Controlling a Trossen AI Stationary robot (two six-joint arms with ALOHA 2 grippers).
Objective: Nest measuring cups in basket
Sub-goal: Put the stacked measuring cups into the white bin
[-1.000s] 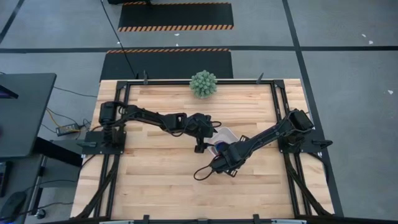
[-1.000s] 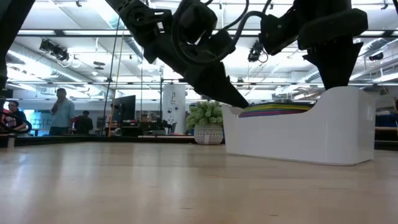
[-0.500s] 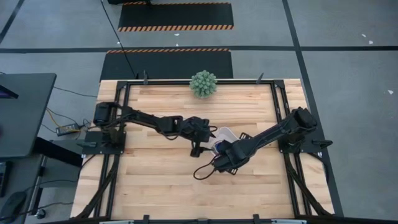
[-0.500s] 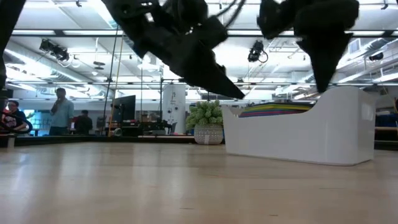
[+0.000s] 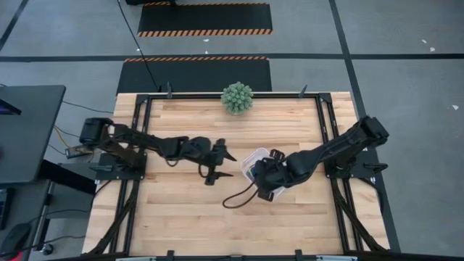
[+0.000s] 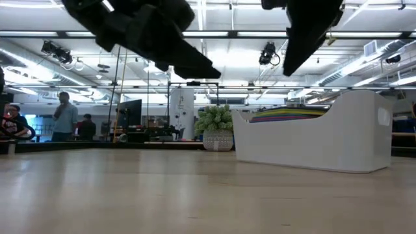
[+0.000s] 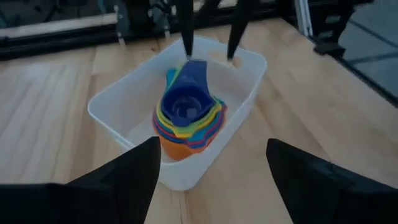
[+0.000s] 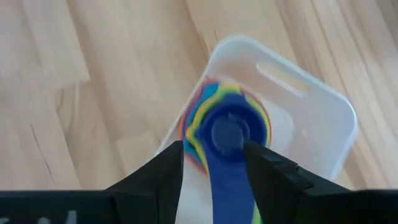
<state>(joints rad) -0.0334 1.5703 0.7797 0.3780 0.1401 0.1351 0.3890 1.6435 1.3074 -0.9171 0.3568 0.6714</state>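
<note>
**Cups stacked in the basket, both grippers empty**

The cups (image 7: 186, 117) sit nested in one stack inside the basket (image 7: 112, 102), dark blue on top, then yellow and green, light blue, red and orange at the bottom. The dark blue handle sticks out past the stack. In the low view the coloured rims (image 6: 286, 114) show just above the basket's dipped edge (image 6: 312, 140).

The basket (image 5: 253, 156) stands near the middle of the table (image 5: 181, 210), a little toward the right arm's side. The spiky green plant (image 5: 237, 97) sits well apart, at the table's far edge.

The left gripper (image 5: 223, 164) is beside the basket and apart from it, fingers spread wide and holding nothing; its wrist view shows both fingers (image 7: 118, 177) framing the basket from a distance.

The right gripper (image 8: 214, 162) hangs above the basket, its fingers (image 8: 155, 171) apart on either side of the blue handle (not touching it, as far as the wrist view shows). From the left wrist, its two fingertips (image 7: 186, 37) point down over the basket's far end.

People stand in the room behind (image 6: 64, 117).
</note>
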